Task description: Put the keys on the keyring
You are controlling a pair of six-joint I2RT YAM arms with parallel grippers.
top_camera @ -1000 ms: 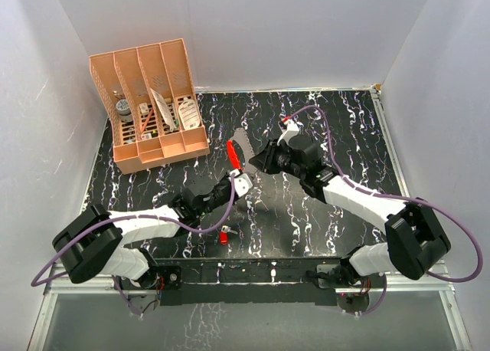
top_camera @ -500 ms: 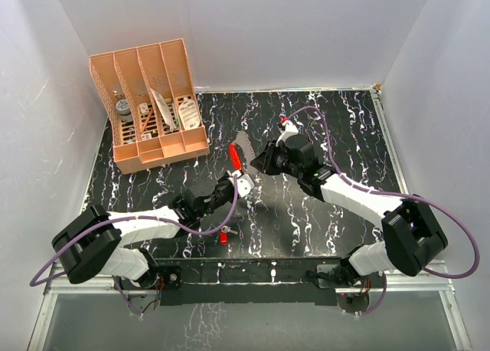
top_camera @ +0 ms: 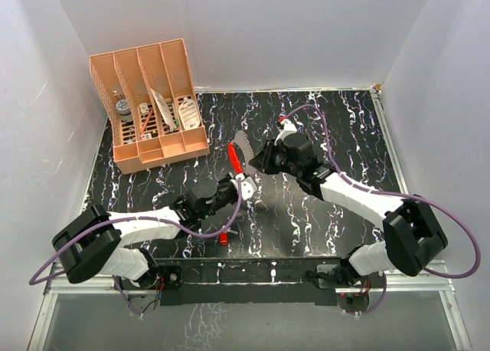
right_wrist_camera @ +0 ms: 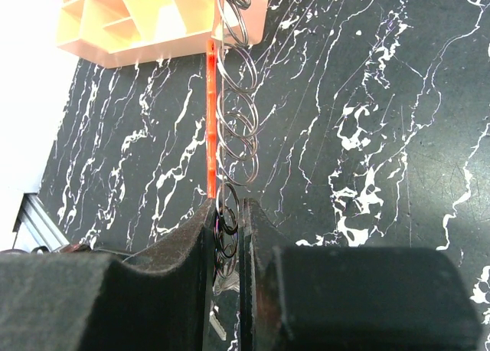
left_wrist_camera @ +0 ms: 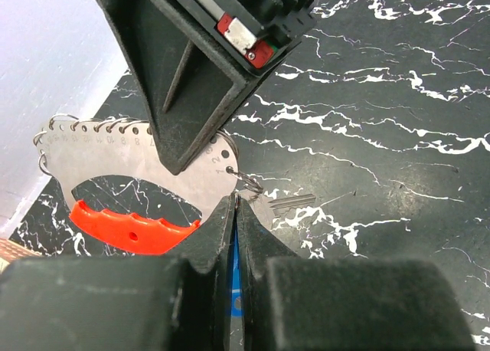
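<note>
Over the middle of the table [top_camera: 344, 129], the keyring [top_camera: 238, 152] stands on edge, red strip toward 9 o'clock and toothed grey band toward 3. Your right gripper [top_camera: 258, 161] comes in from 4 o'clock, its fingers nearly closed and pinching the ring's lower end, where the wire loops [right_wrist_camera: 233, 109] hang in a row.

Judge it light and stiff. It is a thin plate, so it will likely swivel if you hold it only by an edge; clamp across the flat faces near the red strip and leave the loops free.

At 6 o'clock of the ring, your left gripper [left_wrist_camera: 234, 205] is fully closed, its tips just beside the plate. A sliver of the blue key [left_wrist_camera: 234, 278] shows between its fingers (the silver blade beside the tips looks like that key's, though I cannot be sure). Tiny and slick, it is best pinched by its plastic head.

The red key [top_camera: 223, 237] lies on the table farther toward 6 o'clock, untouched. An orange organizer [top_camera: 164, 150] sits at 10 o'clock.
</note>
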